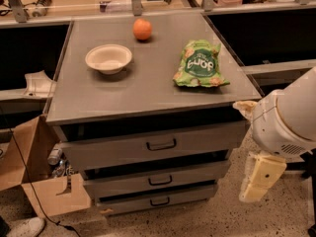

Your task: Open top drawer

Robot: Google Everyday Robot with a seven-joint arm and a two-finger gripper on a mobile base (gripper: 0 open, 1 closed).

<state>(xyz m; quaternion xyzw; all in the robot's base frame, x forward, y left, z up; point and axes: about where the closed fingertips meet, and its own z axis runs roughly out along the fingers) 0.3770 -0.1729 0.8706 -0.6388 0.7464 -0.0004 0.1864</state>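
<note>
Gripper [260, 177] hangs low beside the cabinet [148, 90] corner, wide open; top drawer [207, 141], its handle [161, 144] well apart from it, untouched.

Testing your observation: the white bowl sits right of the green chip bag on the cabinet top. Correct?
No: the camera view shows the white bowl left of the green chip bag on the cabinet top. The gripper hangs right of the top drawer.

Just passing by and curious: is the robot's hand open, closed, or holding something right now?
Hand: wide open; it hangs low, right of the cabinet, apart from the top drawer.
</note>
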